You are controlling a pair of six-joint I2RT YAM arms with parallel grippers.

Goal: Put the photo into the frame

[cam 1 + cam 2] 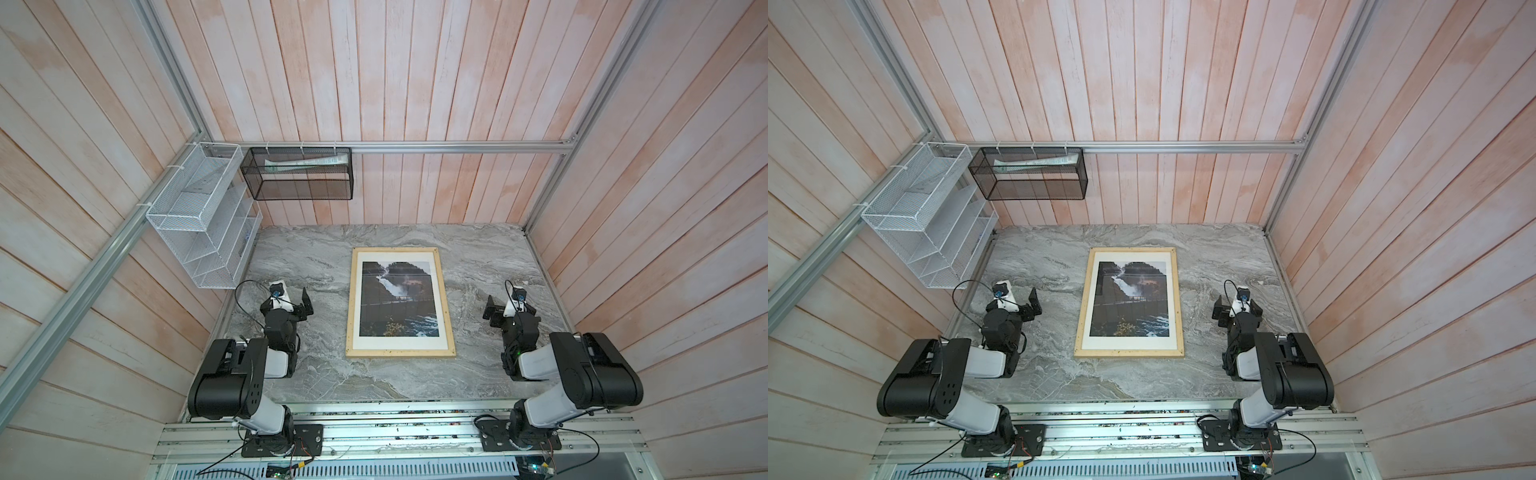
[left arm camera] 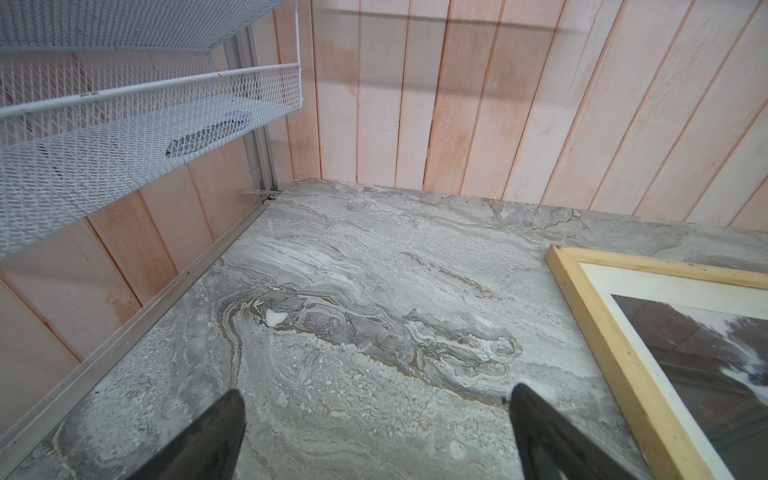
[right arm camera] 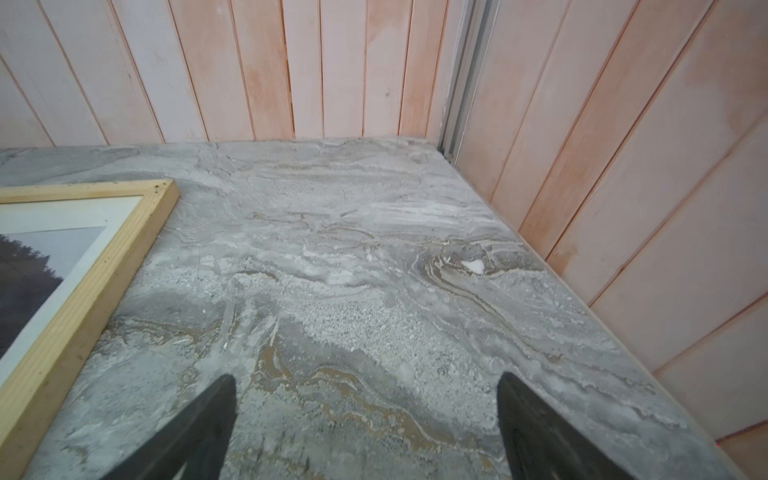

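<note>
1. I take 12 o'clock as the far wall in both top views. The frame [image 1: 401, 352] lies flat in the middle of the marble tabletop [image 1: 478, 266], with its long rails running 12 to 6. The photo [image 1: 399, 299] shows inside the rails, picture side up, with its white border visible all round. I cannot tell whether it sits under the pane.
2. From my left gripper [image 2: 374, 395] the frame is at 3 o'clock, near but apart. From my right gripper [image 3: 365, 382] it is at 9 o'clock, also apart. Each wrist view catches one far corner of the frame off to the side of the fingers, not between them.
3. Bare marble surrounds the frame on every side. The plank walls [image 1: 415, 83] close the table at 9, 12 and 3. A white mesh rack [image 1: 199, 224] hangs at about 10 o'clock on the left gripper's side, and a black mesh basket [image 1: 299, 174] hangs at about 11 on the far wall.
4. Both claws point toward 12 with the fingers spread wide. Only bare marble shows between them, and neither holds or touches the frame or photo.
</note>
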